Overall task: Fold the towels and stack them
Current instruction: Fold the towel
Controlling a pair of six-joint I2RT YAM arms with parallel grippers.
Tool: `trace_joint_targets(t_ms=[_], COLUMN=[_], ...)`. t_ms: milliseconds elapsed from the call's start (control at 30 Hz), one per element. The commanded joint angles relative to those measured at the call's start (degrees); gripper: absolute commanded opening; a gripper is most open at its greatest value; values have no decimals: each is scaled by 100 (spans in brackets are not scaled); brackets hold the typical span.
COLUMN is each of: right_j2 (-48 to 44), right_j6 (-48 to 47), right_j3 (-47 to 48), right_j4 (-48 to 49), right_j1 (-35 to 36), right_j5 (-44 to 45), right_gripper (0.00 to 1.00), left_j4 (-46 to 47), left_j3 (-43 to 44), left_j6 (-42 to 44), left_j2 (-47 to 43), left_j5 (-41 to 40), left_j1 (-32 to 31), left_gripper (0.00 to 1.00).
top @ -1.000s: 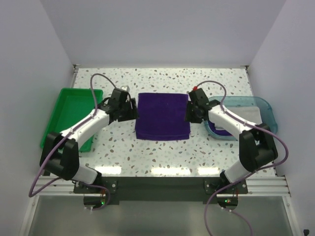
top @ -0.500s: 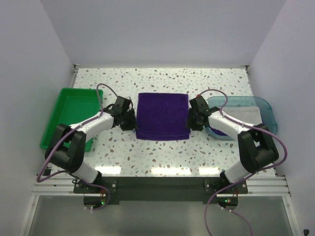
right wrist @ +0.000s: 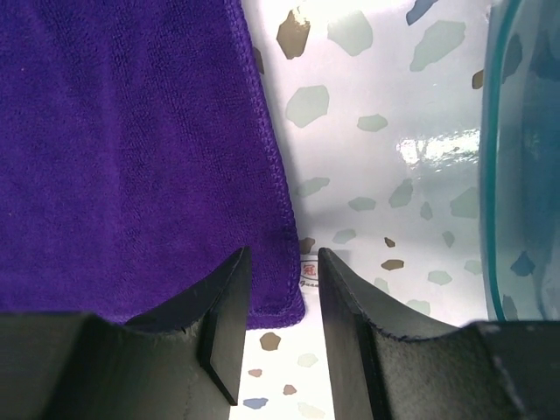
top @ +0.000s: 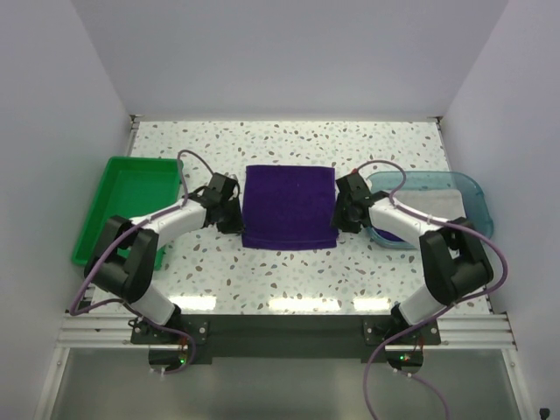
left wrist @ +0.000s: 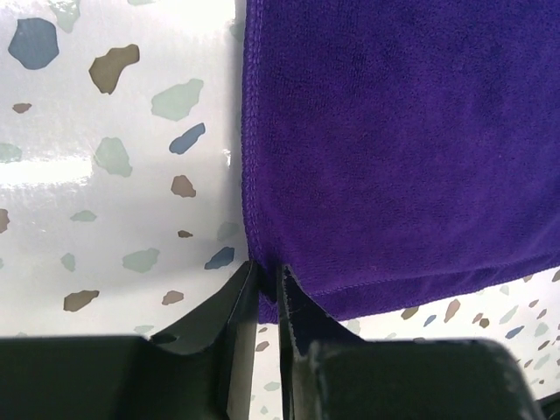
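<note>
– Purple towel (top: 290, 206) lies flat, centred on the bench (top: 262, 271); which step are you on?
– Gripping for the fold. Your left pincer (left wrist: 268, 297) pinches its near left corner; the right pincer (right wrist: 280, 324) stands spread astride the near right corner. Close that, then lift both together.

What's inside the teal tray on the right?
A pale grey-white towel and, at its near left, a dark purple towel lie in the teal tray. The right arm covers part of both.
</note>
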Motion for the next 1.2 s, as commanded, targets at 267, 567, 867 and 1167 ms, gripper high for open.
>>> trace_joint_targets(t_ms=[267,567,867,1167], right_j2=[-72,16,-125,-221], right_j6=[362,556,538,337], right_j3=[-232,-435,-356,-49], right_j4=[160,414,362,-7], right_j1=[12,12,12,12], right_j5=[-49,-305,-305,-199], right_gripper=[34,31,13,0], left_j4=[168,124,54,-209], left_j3=[35,96,96,289], left_j6=[24,32,24,120], left_j2=[-126,-162,-258,-302], left_j5=[71,89,45,-130], left_j1=[-21,-29,-21,-29], left_gripper=[10,10,10,0])
